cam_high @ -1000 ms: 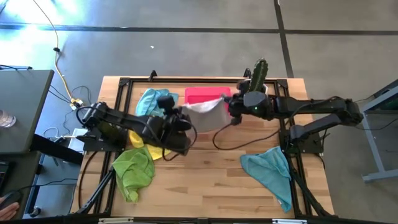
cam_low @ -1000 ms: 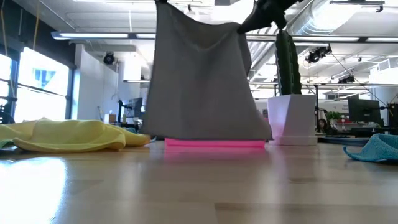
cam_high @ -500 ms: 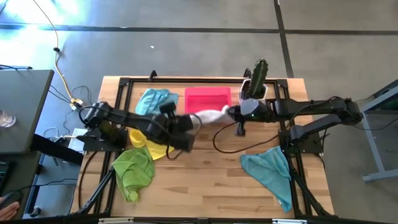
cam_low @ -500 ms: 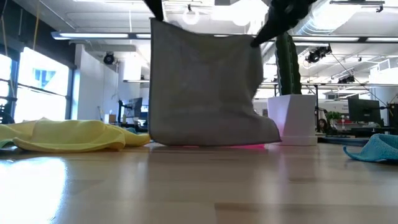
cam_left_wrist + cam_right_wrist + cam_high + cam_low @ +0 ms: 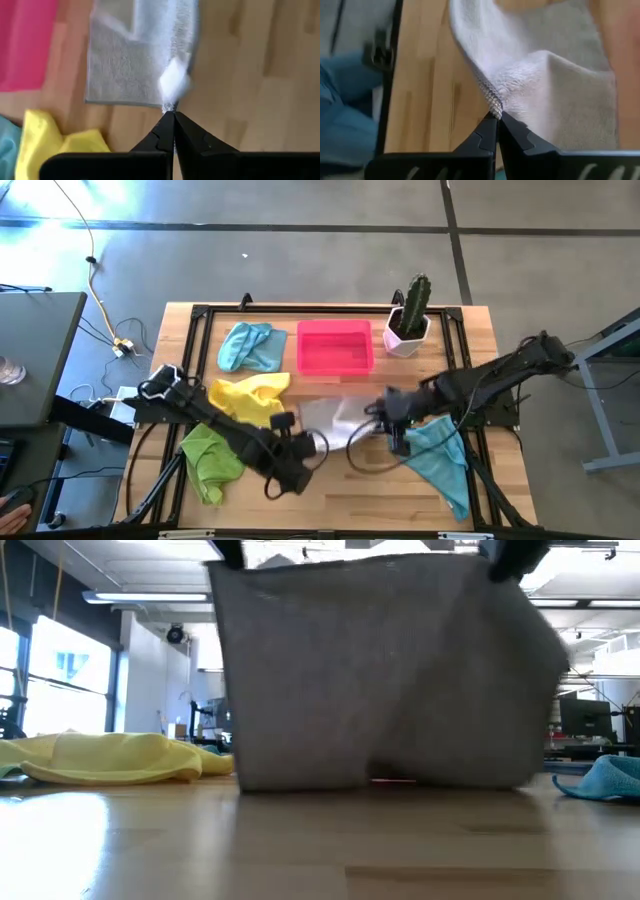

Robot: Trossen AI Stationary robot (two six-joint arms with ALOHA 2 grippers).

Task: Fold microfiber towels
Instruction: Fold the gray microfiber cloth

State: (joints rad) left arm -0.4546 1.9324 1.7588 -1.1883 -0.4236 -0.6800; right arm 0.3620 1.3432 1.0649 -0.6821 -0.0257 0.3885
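While each gripper (image 5: 173,116) (image 5: 496,116) pinches a corner, the grey towel (image 5: 385,670) hangs stretched between them.

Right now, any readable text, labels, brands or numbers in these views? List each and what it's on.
None readable in any view.
Grey towel: no tag or print showing.
Pink tray: plain.
White cactus pot: plain.
Room behind the table in the low view: screens and fixtures too small and blurred to read.
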